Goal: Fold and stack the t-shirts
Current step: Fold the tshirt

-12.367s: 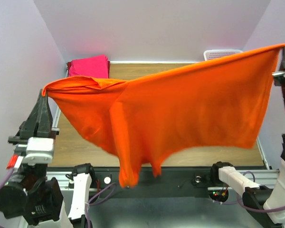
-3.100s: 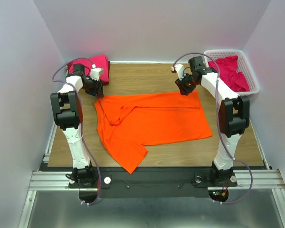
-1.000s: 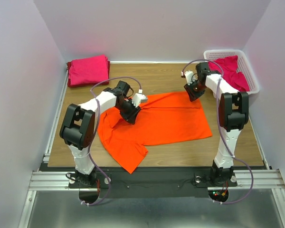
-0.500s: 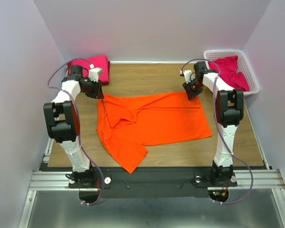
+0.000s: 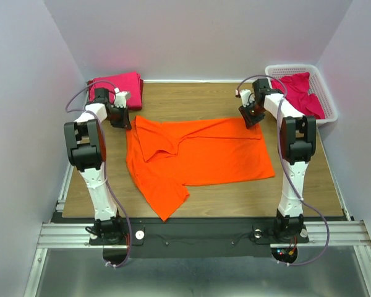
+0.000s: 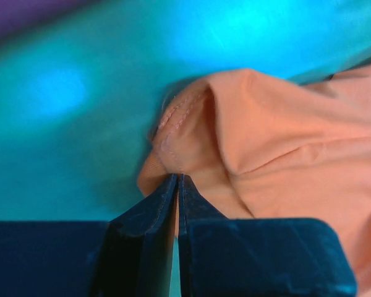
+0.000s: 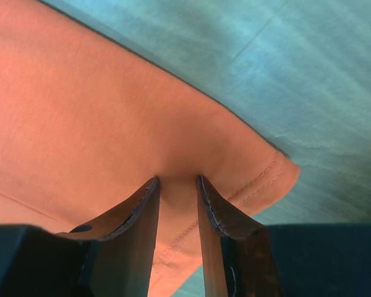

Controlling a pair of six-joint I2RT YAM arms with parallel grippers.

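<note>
We have the orange t-shirt (image 5: 198, 154) lying spread on the wooden table (image 5: 191, 99), with a flap of cloth folded over near its left end and one part trailing toward the table's front edge. Our left gripper (image 6: 177, 180) pinches the shirt's far left corner, jaws pressed nearly together on a stitched fold. Our right gripper (image 7: 177, 182) is just over the far right corner by the hem, jaws part open with cloth beneath them. A folded magenta stack (image 5: 117, 86) sits at the table's far left corner. More magenta t-shirts (image 5: 300, 90) lie crumpled in the white basket (image 5: 290, 66) at far right.
</note>
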